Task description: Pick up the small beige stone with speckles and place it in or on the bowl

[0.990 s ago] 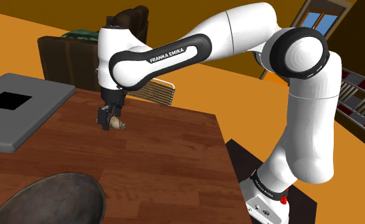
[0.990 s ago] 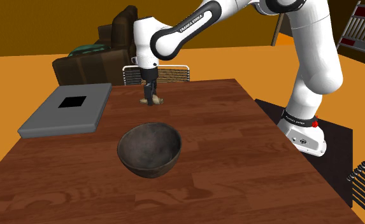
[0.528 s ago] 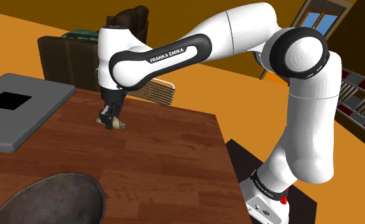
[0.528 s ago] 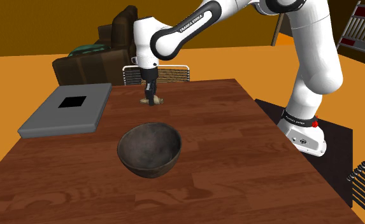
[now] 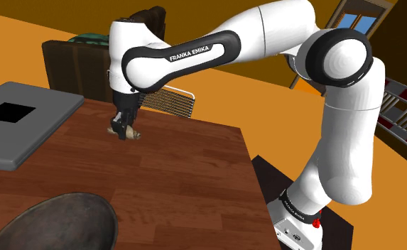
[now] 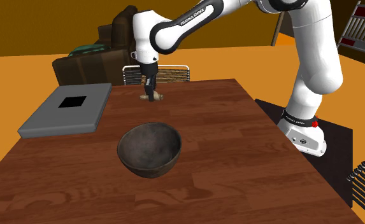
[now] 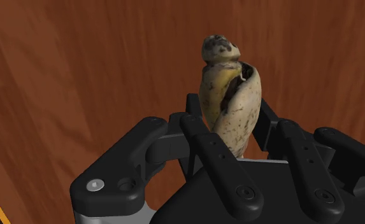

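Orange floor (image 6: 15, 83), dark ochre wall (image 6: 47, 25), brown sofa (image 6: 88, 63) behind a reddish wooden table (image 6: 232, 146).

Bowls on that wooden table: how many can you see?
1. The dark bowl sits on the table, nearer the camera than the claw gripping the stone in the second exterior view. Most of the tabletop shows there, so no other seems hidden.

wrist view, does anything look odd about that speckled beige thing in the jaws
Nothing is spilled or broken. The small beige speckled stone is shaped like a spiral shell with a dark slit, and the black jaws clasp only one end, so most of it juts out past them.
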`<state>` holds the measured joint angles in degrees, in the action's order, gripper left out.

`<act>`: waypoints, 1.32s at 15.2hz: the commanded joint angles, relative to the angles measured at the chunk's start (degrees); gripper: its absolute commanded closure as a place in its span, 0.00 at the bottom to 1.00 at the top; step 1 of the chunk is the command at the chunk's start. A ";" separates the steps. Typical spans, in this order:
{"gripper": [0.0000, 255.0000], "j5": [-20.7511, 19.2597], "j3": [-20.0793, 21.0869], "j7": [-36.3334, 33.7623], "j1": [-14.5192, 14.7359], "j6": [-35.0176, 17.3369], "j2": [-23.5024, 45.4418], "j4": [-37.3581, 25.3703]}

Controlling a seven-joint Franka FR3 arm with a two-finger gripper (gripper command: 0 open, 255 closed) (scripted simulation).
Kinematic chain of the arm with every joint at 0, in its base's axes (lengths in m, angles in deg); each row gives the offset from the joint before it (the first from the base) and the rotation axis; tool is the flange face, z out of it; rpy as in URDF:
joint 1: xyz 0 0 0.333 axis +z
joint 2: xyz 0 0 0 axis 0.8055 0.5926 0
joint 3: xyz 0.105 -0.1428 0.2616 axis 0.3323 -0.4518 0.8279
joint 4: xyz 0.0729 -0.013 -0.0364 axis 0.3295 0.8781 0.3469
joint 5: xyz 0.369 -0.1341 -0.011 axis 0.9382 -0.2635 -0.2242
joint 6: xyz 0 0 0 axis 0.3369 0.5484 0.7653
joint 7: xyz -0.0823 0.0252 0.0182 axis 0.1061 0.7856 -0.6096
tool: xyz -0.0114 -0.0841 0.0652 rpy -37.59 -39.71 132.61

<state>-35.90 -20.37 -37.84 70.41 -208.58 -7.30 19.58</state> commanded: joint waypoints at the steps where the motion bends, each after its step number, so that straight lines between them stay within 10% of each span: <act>1: 1.00 0.16 0.12 -0.02 0.03 1.28 -0.48 -0.82; 20: 1.00 1.49 0.86 0.31 -0.08 14.14 -4.45 -9.88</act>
<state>-34.45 -19.53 -37.53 70.31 -195.22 -11.65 10.37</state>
